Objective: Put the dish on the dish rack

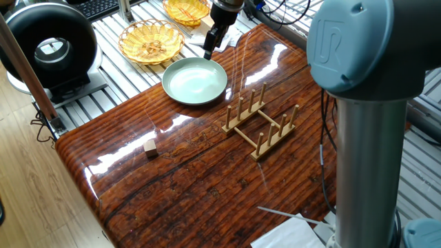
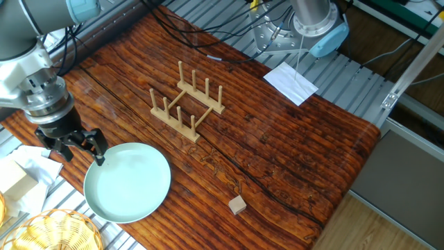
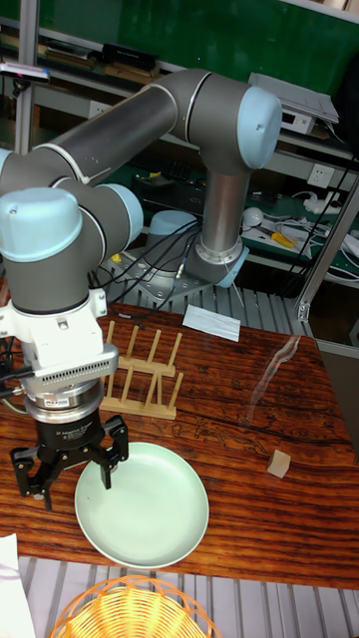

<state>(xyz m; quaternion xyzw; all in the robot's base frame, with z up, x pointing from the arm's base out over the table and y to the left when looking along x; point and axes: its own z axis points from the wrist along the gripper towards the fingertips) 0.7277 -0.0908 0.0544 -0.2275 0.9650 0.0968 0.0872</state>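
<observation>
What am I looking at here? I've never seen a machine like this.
It is one robot arm, filmed by three fixed cameras from different sides of a wooden table. At its tip is a two-finger gripper, open and holding nothing, poised at the rim of a pale green dish. Nearby stands a small wooden dish rack with upright pegs, where the dish should go. A little wooden cube lies apart. Wicker baskets sit beyond the table's edge.
</observation>
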